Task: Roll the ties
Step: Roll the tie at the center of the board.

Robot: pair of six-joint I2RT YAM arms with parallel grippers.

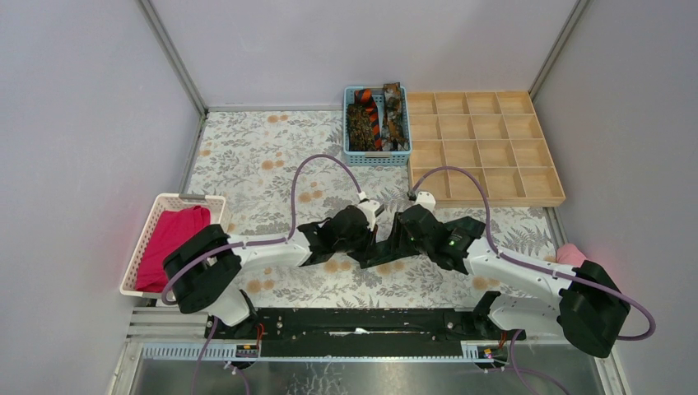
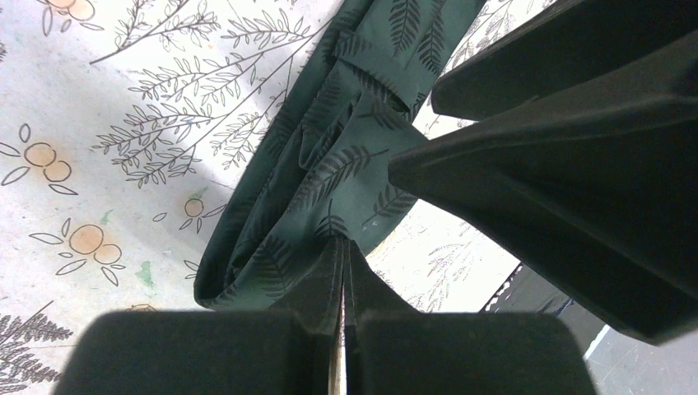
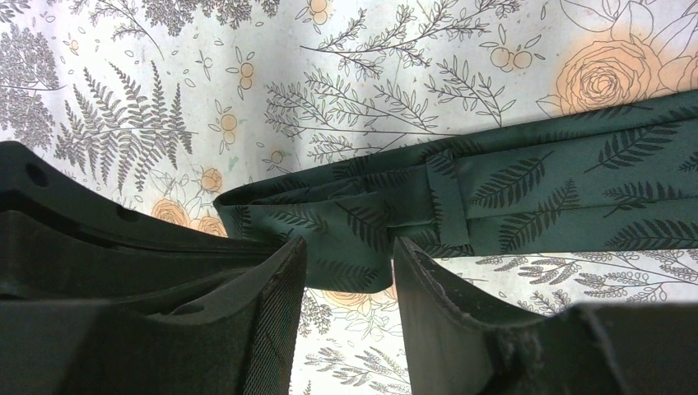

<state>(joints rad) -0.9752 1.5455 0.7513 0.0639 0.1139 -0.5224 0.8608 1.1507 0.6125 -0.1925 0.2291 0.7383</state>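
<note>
Left end effector (image 2: 342, 249) shut and empty over green tie (image 2: 329, 164), right end effector (image 3: 350, 251) spread alongside.

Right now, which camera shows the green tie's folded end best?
Right wrist: the green tie runs plainly across the frame, its folded end clear above the open right gripper. Left wrist shows the folds close, beneath the shut left gripper, but part is blocked. Top external shows only a dark strip, mostly covered.

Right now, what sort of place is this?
Likely a robot data-collection booth, not a home: plain grey panel walls, a staged blue basket of ties beside a wooden sorting tray, a green tie on the floral tablecloth.
</note>
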